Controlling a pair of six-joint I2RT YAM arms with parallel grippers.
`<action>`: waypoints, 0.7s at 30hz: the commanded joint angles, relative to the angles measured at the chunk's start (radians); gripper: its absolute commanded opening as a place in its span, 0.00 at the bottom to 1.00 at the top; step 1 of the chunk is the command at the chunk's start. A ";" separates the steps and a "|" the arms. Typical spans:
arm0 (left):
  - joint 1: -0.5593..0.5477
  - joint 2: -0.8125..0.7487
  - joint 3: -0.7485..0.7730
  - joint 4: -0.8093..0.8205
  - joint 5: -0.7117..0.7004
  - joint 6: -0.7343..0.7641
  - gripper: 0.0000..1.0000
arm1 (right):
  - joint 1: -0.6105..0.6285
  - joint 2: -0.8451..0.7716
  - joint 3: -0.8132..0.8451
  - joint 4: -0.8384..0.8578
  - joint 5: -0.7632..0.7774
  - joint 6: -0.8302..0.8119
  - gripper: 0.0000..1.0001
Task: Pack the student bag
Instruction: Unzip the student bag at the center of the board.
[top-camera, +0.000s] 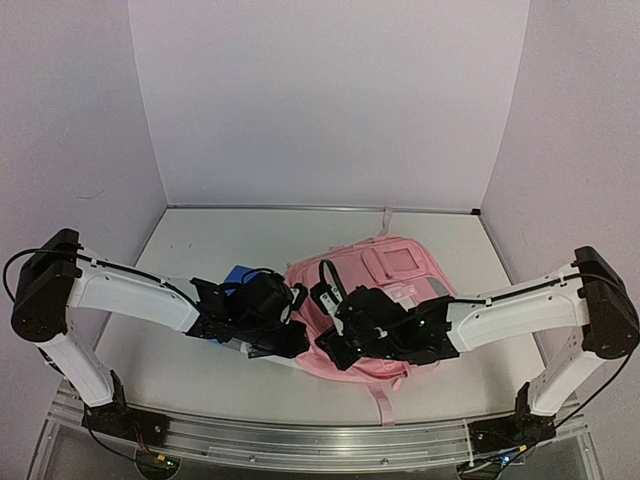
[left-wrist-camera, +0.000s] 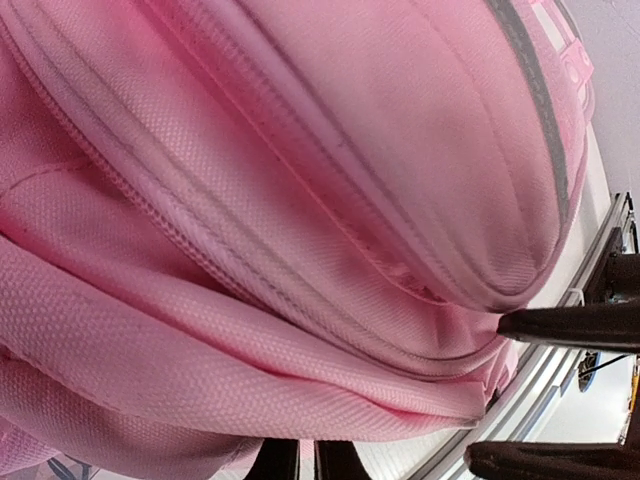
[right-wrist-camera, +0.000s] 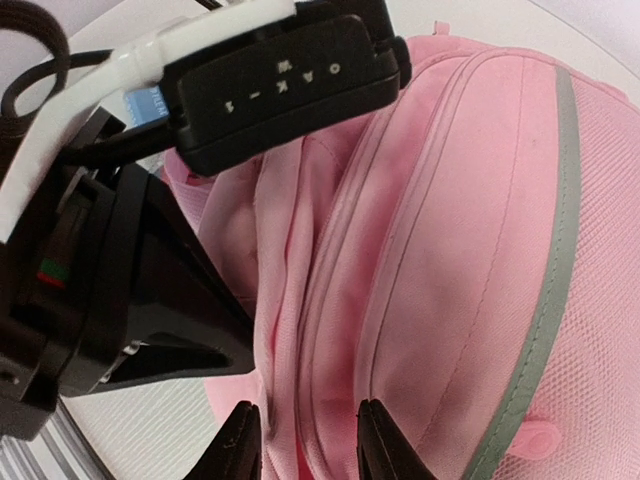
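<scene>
**Where the Soft Bag Can Be Held**

Because the student bag (top-camera: 395, 265) is soft cloth, it will likely sag and fold, so a seam looks best to hold. It lies on the tabletop (top-camera: 250, 235), right of the middle. At its near left edge, the left pincer (left-wrist-camera: 307, 462) is closed; whether it nips cloth is hard to tell. The right pincer (right-wrist-camera: 312, 440) is open around a pink fold. A blue thing (top-camera: 238, 275) lies just left. Farther back the tabletop has room up to the walls (top-camera: 330, 100).

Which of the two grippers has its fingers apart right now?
The right gripper: its fingers stand apart with a fold of the pink student bag between them. The left gripper has its fingers pressed together at the bag's edge.
</scene>
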 joint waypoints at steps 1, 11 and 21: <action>0.011 -0.003 0.021 0.012 -0.088 -0.020 0.01 | 0.021 -0.036 -0.028 -0.009 -0.030 0.039 0.34; 0.011 -0.038 0.005 0.007 -0.116 -0.035 0.00 | 0.033 0.007 -0.034 0.006 0.072 0.091 0.39; 0.012 -0.111 -0.014 -0.024 -0.173 -0.054 0.00 | 0.033 0.072 -0.005 0.076 0.166 0.113 0.37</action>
